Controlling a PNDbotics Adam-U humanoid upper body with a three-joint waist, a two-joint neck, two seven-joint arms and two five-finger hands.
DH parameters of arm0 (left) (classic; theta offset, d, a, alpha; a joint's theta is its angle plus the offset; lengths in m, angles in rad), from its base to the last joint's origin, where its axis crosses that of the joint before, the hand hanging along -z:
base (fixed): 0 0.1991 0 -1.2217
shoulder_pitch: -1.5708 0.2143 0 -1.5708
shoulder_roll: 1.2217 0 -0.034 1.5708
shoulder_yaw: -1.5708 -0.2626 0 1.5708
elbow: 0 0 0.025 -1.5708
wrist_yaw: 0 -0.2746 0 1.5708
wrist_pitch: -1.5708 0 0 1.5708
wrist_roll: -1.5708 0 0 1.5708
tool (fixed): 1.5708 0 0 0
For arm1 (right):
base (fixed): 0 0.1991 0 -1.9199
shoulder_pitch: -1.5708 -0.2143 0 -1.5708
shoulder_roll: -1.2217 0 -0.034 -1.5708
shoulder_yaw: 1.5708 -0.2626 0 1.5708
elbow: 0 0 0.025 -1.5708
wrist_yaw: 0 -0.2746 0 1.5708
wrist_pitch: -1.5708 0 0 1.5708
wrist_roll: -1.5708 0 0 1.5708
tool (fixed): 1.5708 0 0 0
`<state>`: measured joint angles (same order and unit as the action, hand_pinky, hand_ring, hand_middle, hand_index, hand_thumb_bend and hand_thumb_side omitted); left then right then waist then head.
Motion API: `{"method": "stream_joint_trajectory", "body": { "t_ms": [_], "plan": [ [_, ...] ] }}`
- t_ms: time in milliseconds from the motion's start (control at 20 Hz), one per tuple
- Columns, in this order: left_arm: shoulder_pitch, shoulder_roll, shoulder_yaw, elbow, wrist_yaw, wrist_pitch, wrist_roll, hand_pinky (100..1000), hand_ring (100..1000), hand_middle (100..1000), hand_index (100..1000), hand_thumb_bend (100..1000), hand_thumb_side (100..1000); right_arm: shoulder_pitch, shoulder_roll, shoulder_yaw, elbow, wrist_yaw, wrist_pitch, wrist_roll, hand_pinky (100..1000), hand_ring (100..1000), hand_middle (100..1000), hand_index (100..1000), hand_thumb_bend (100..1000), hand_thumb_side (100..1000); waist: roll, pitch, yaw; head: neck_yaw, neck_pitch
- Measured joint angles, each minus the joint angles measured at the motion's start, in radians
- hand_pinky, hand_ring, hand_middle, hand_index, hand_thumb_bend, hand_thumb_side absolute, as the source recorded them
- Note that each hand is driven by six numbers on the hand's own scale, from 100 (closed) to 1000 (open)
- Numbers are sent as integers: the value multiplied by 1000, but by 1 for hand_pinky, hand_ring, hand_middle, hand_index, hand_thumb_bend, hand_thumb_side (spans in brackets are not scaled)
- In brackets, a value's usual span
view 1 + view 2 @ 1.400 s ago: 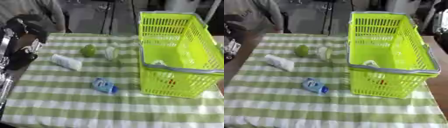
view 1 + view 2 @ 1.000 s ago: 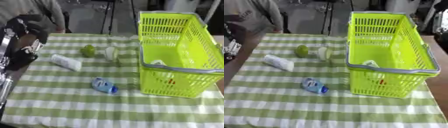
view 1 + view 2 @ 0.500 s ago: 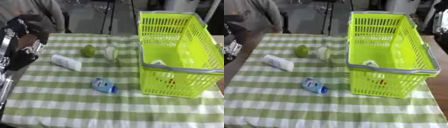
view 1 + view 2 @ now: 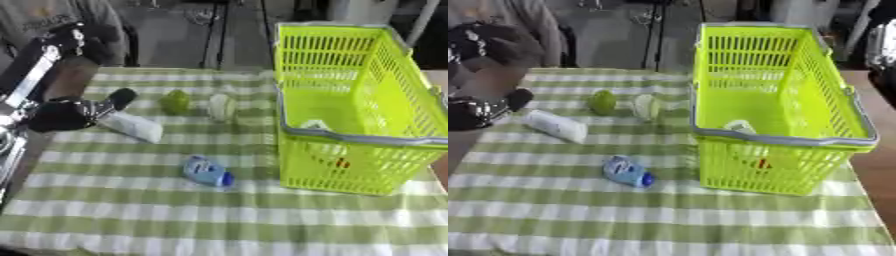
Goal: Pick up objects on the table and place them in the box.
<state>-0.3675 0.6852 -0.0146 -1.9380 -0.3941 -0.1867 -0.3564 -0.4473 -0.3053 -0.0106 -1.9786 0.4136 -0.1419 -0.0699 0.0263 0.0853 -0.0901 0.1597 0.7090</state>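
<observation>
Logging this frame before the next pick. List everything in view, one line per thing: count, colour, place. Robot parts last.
basket: 1, lime yellow, grey rim, on the table's right side
things in basket: a pale one at the near wall, a reddish one behind the mesh; I cannot make out what they are
tube: 1, white, lying at left of the table
green fruit: 1, green, left of the cup
cup: 1, clear-pale, between fruit and basket
blue bottle: 1, blue with white label, lying nearer the front, left of the basket
tablecloth: 1, green and white check, over the table
left hand: 1, black, at the tube's left end
right hand: 1, black and silver, partly in view at the right edge, beyond the basket
</observation>
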Motion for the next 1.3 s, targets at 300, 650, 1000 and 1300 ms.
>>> {"method": "stream_joint_trajectory", "body": {
  "t_ms": [300, 650, 1000, 1300],
  "plan": [
    [-200, 54, -140, 189, -160, -107, -205, 694, 732, 770, 888, 819, 551, -1, 0, 6, 0, -1, -3, 12, 591, 581, 638, 824, 100, 531, -2, 0, -20, 7, 0],
    [-340, -37, -233, 465, -342, -212, -269, 666, 699, 717, 850, 845, 530, -2, 0, 12, 0, -2, -6, 20, 591, 580, 638, 824, 100, 532, 4, 0, -29, 13, 0],
    [-379, -169, -265, 690, -526, -256, -166, 668, 700, 707, 844, 842, 543, -11, 0, 18, 0, -10, -10, 29, 591, 581, 638, 825, 100, 531, 2, 0, -46, 16, 0],
    [-381, -233, -297, 802, -644, -312, -102, 676, 704, 693, 834, 846, 538, -15, 1, 20, 0, -11, -11, 31, 591, 581, 637, 825, 100, 532, 3, 2, -53, 20, -1]
  ]
}}
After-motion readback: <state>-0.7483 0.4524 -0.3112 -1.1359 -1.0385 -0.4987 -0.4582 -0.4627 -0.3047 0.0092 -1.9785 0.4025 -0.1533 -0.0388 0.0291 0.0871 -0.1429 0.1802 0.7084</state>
